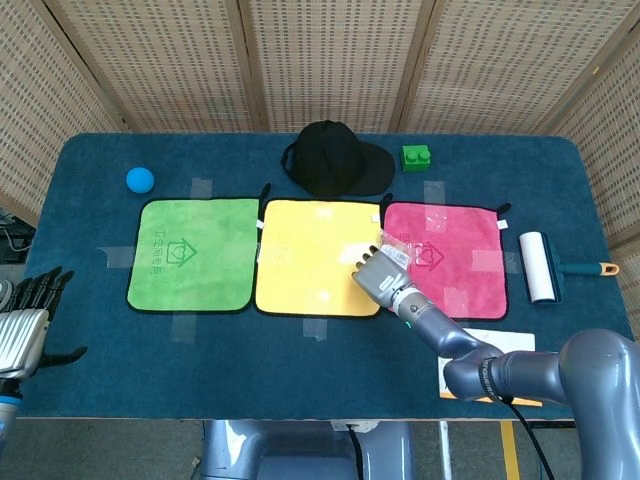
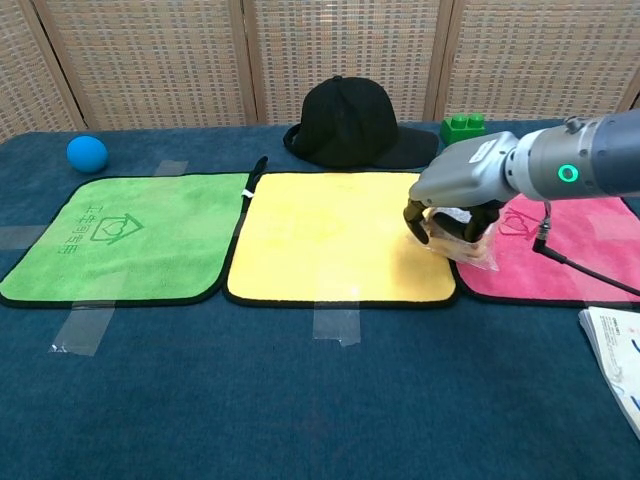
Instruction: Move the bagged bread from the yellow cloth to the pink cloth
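- Step in hand: transfer leg. The right hand (image 2: pixel 455 215) carries the bagged bread (image 2: pixel 462 240) over the seam between the yellow cloth (image 2: pixel 330 235) and the pink cloth (image 2: pixel 575 250), judged about midway through the move.
- Right hand: fingers curled down around the bag from above, gripping it; nothing else in its hold.
- Left hand (image 1: pixel 25 325): at the near left edge of the head view, off the worktop (image 1: pixel 300 385), fingers spread, holding nothing.
- Bagged bread, position: at the right edge of the yellow cloth, overlapping the left edge of the pink cloth. Whether it is lifted clear or brushes the fabric cannot be told.
- Bagged bread, appearance: clear, crinkled plastic wrapper with a pale tan loaf inside; mostly covered by the fingers, a corner of the bag sticking out on the near right.
- Next move calls for: travel further right until the bag is wholly over the pink cloth, then lowering and a release of the fingers.
- Handling note: the slack wrapper looks likely to slip or sag in the grip.
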Motion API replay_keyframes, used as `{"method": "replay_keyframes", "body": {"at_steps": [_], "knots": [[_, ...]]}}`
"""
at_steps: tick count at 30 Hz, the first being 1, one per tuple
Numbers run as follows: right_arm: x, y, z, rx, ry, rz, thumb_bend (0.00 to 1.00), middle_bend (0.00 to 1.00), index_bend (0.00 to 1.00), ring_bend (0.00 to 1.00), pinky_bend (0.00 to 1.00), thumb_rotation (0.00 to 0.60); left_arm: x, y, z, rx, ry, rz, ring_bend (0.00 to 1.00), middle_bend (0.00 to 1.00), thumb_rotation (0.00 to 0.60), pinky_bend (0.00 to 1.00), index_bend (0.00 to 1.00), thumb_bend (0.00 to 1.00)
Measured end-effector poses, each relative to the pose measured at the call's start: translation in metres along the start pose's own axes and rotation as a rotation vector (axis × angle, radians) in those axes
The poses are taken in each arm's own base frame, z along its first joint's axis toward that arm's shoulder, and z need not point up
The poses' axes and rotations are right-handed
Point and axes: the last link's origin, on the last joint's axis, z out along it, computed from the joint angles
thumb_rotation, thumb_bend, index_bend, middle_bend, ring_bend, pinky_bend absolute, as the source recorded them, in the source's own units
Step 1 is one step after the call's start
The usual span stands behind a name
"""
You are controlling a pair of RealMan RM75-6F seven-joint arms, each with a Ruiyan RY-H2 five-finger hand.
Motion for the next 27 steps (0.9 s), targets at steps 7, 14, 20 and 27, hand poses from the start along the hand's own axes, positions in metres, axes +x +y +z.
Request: {"method": "replay_keyframes", "body": {"at_steps": [7, 14, 20, 27], "knots": [[-0.026, 0.029, -0.028, -0.050, -0.027, -0.051, 1.00, 0.36, 0.39, 0.24, 0.22, 0.600, -0.001, 0.003, -0.004, -0.018, 0.002, 0.006, 0.00, 0.00, 0.600, 0.00, 0.00, 0.00], [-0.052, 0.051, -0.047, -0.111, -0.067, -0.061, 1.00, 0.36, 0.40, 0.24, 0.22, 0.600, 0.001, 0.005, -0.009, -0.035, 0.009, 0.000, 0.00, 0.00, 0.600, 0.00, 0.00, 0.00], [-0.053, 0.056, -0.063, -0.130, -0.021, -0.056, 1.00, 0.33, 0.38, 0.24, 0.23, 0.600, 0.004, 0.007, -0.016, -0.060, 0.019, -0.010, 0.00, 0.00, 0.600, 0.00, 0.00, 0.00], [-0.028, 0.060, -0.083, -0.140, 0.191, 0.036, 0.38, 0.11, 0.15, 0.04, 0.04, 0.600, 0.005, 0.004, -0.019, -0.066, 0.020, -0.025, 0.00, 0.00, 0.600, 0.00, 0.00, 0.00]]}}
